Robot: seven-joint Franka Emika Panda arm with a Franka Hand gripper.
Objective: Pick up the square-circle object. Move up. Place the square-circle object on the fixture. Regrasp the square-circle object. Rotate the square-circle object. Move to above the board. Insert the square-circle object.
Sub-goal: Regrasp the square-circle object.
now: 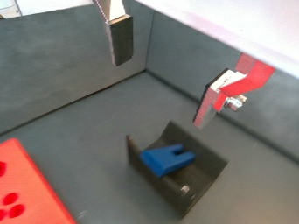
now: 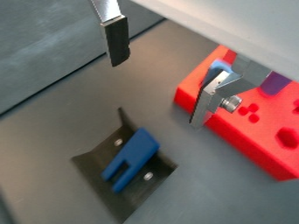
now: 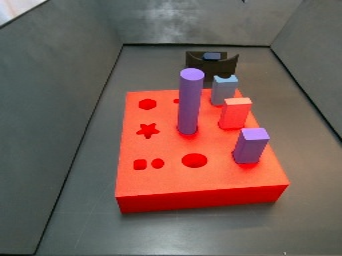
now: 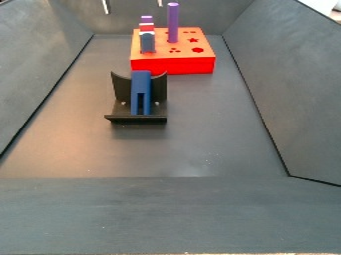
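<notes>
Nearest in a side view, the small dark blue two-legged square-circle object (image 4: 140,91) rests in the dark L-shaped fixture (image 4: 136,112) on the grey floor (image 4: 173,149). The hand (image 1: 176,66) hangs open and empty above it in both wrist views. Regrasping probably calls for a straight descent, fingers (image 2: 115,41) straddling the block squarely. Farther off stands the thick red board (image 4: 173,55).

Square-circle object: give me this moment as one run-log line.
square-circle object: resting on fixture, unheld | end effector: open, above fixture | board: slot not yet filled | phase: before regrasp
</notes>
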